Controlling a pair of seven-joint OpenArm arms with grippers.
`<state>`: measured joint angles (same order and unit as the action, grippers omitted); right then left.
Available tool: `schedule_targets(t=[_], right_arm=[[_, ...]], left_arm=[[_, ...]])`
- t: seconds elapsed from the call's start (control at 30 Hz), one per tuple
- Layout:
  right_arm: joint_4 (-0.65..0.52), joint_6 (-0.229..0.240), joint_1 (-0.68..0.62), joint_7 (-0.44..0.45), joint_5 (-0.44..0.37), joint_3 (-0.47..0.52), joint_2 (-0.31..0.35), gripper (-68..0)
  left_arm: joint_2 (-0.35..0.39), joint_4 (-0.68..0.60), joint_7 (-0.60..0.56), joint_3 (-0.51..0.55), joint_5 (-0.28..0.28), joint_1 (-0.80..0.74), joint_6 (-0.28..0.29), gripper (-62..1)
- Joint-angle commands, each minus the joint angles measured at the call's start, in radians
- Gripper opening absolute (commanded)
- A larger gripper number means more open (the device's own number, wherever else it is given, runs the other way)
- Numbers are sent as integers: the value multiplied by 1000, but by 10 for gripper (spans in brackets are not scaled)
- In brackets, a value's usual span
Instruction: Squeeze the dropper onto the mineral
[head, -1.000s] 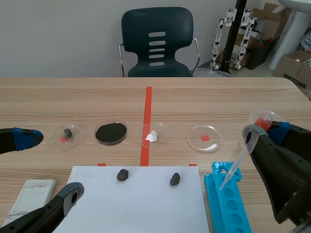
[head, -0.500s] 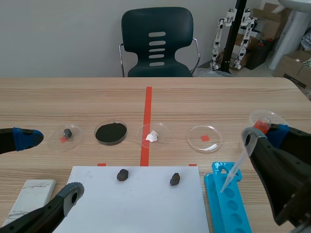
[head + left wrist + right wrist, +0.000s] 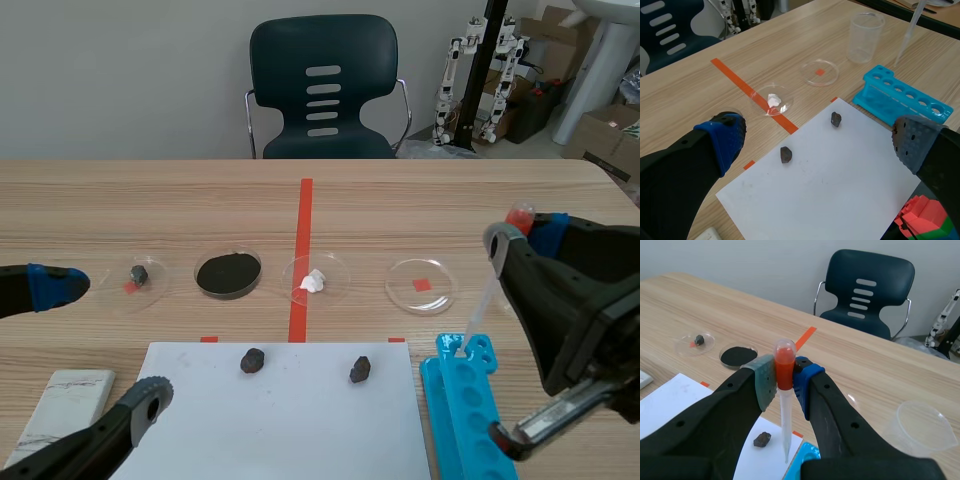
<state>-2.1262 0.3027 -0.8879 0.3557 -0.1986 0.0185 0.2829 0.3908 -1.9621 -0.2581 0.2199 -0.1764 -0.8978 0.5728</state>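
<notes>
Clamped upright between the pads of the right gripper (image 3: pixel 785 382): a dropper (image 3: pixel 785 420), red bulb poking above the fingers, tip hanging below them just off the end of a blue rack (image 3: pixel 450 400). Beneath those jaws, a little aside of the tip, one dark mineral (image 3: pixel 762 439) on white paper (image 3: pixel 300 430), with a second mineral (image 3: pixel 252 360) farther off. Spread wide and holding nothing, the left gripper (image 3: pixel 817 142), both minerals lying ahead between its fingers. Beyond them, dishes (image 3: pixel 400 290) and a clear cup (image 3: pixel 865 32).
</notes>
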Motion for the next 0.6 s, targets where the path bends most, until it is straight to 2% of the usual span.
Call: schedule_targets(t=[0.0, 0.1, 0.27, 0.33, 0.47, 0.57], right_arm=[[-5, 9, 52, -10, -6, 9, 5, -579], [30, 62, 142, -25, 35, 9, 4, -579], [200, 125, 331, -26, 51, 10, -36, -579], [280, 174, 414, -26, 84, 10, -60, -579], [421, 317, 582, -26, 98, 6, -73, -579], [496, 367, 694, -26, 98, -10, -75, -579]], left_arm=[[1, -10, -14, -2, -14, -2, -1, 6], [1, -10, -14, -2, -14, -2, -1, 6], [1, -10, -14, -2, -14, -2, -1, 6], [1, -10, -14, -2, -14, -2, -1, 6], [1, -10, -14, -2, -14, -2, -1, 6], [1, -10, -14, -2, -14, -2, -1, 6]])
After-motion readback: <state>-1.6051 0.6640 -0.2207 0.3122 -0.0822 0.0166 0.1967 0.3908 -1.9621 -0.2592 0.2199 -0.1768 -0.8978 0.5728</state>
